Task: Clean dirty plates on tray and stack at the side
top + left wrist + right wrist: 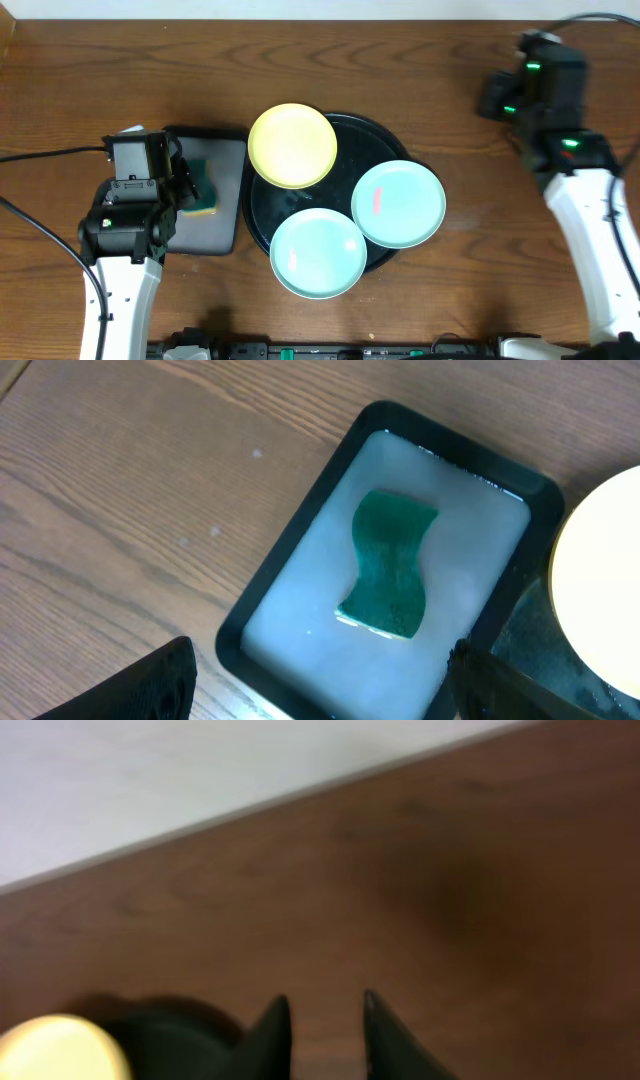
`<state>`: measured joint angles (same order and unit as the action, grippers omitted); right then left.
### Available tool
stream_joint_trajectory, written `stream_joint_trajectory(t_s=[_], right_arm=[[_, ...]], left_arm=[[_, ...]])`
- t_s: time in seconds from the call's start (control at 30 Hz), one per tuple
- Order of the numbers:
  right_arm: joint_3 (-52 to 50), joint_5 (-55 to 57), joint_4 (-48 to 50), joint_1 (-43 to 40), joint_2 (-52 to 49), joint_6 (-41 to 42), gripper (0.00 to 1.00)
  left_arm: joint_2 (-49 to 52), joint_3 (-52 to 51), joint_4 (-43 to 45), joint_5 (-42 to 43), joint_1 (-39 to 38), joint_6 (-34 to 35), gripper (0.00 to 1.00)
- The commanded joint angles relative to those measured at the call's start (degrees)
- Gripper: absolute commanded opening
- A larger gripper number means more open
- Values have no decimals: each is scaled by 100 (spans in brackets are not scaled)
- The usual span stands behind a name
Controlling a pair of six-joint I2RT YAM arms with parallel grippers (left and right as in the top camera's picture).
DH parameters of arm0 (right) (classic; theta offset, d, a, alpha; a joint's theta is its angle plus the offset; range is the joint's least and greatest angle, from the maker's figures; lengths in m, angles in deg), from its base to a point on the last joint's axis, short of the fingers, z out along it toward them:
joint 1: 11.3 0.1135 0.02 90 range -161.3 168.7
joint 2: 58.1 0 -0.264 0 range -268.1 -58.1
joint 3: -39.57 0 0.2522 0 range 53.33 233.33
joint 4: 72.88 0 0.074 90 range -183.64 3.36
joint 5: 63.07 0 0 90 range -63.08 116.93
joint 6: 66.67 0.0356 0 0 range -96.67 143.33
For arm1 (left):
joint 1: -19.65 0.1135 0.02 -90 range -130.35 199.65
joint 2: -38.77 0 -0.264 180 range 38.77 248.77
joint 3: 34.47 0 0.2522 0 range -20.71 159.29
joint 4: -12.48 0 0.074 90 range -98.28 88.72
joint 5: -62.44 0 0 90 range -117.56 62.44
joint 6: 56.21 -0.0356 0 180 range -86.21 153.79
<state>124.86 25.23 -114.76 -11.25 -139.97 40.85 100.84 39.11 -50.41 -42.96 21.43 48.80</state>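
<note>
- Plates crowd the tray (372, 138): yellow plate (292, 145) over its far-left rim, right mint plate (398, 203) and near mint plate (318, 253) overhanging it, both smeared red.
- Left gripper (320, 648), left of the tray, gapes wide and empty above a green sponge (388, 563).
- Right gripper (320, 1020), well right of the tray, is slightly parted and empty.

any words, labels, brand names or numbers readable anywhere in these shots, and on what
None readable: no words, numbers or logos show on the yellow plate, the two mint plates, the round black tray, the sponge or its rectangular tray.
The right arm shows only green lights, no lettering.
</note>
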Motion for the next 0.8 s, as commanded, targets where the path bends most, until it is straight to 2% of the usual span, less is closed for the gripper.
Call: stream_joint_trajectory(t_s=[0.0,0.03,0.07,0.1,0.23,0.43,0.6,0.77], right_arm=[[4,-457,-455,-374,39,-621,52],[0,-581,-599,-417,13,-645,68],[-7,-675,-702,-422,-17,-643,78],[-9,-758,-767,-389,-61,-625,83],[-20,-986,-629,17,-348,-372,84],[-20,-1075,234,1255,-1182,-503,77],[-20,-957,1287,2236,-2277,-850,76],[-20,-592,2492,2811,-3309,-866,76]], left_arm=[[7,118,-13,-74,17,7,81],[7,118,-13,-74,17,7,81],[7,118,-13,-74,17,7,81],[7,118,-13,-74,20,7,81],[7,118,-13,-74,17,7,81],[7,118,-13,-74,17,7,81],[7,118,-13,-74,17,7,81],[7,118,-13,-74,17,7,81]])
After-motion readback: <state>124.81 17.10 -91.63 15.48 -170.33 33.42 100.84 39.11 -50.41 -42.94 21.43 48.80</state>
